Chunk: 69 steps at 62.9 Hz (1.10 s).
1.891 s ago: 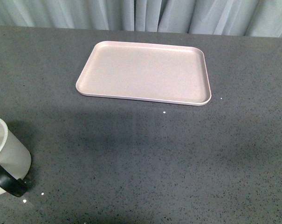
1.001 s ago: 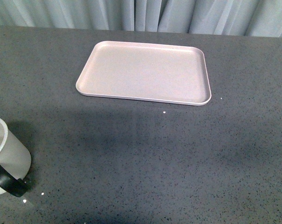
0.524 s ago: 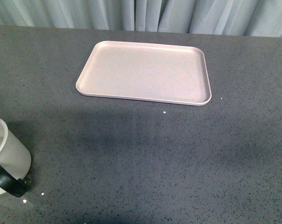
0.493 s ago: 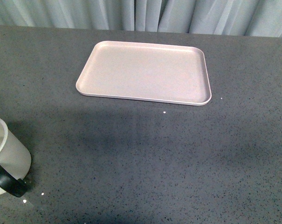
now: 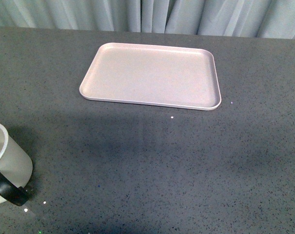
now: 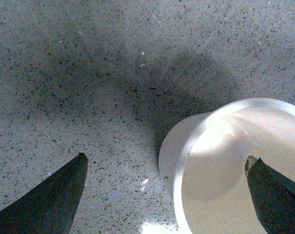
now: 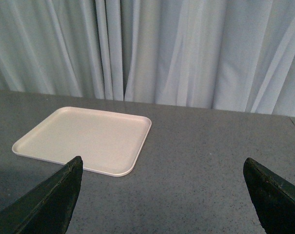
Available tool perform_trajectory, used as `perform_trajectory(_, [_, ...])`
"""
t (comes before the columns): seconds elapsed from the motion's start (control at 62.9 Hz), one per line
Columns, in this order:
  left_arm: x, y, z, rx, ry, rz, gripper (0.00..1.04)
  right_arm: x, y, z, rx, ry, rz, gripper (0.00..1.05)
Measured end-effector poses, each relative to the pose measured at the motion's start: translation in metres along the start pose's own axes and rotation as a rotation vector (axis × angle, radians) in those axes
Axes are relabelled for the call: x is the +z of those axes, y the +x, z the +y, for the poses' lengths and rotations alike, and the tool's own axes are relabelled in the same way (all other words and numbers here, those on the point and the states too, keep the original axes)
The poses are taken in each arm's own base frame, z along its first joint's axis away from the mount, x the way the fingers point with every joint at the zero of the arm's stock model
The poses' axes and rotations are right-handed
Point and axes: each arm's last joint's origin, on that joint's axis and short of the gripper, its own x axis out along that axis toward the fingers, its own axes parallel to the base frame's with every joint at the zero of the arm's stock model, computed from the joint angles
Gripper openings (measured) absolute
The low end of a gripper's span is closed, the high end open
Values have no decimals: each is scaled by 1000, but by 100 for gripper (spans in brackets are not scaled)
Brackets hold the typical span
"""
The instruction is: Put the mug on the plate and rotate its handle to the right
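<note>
The mug (image 5: 8, 165) sits on the table (image 5: 186, 161) at 8 o'clock from the plate (image 5: 149, 73), well apart, with the left gripper (image 6: 164, 157) spread wide over it and the right gripper (image 7: 162, 160) spread wide too.

left gripper (image 6: 164, 192): two matte black wedge-shaped fingers (image 6: 54, 204), each tapering to a blunt tip, faces plain and smooth | right gripper (image 7: 162, 197): matching pair of near-black tapered fingers (image 7: 49, 204), faint olive tinge, thin paler line along the upper edges
</note>
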Motion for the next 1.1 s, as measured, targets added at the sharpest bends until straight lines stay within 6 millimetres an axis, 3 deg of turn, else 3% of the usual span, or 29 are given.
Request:
perform_trajectory(0.175, [-2, 8, 0, 0, 6, 20, 93, 0, 0, 0, 0, 0, 0, 95])
perform_trajectory(0.461, [-7, 17, -6, -10, 29, 62, 47, 0, 0, 0, 0, 0, 0, 95])
perform_trajectory(0.763, [-6, 13, -15, -28, 35, 90, 2, 0, 0, 0, 0, 0, 0, 96])
perform_trajectory(0.969, [5, -2, -33, -64, 37, 105, 2, 0, 0, 0, 0, 0, 0, 96])
perform_trajectory(1.096, [26, -8, -57, -91, 77, 84, 2, 0, 0, 0, 0, 0, 0, 95])
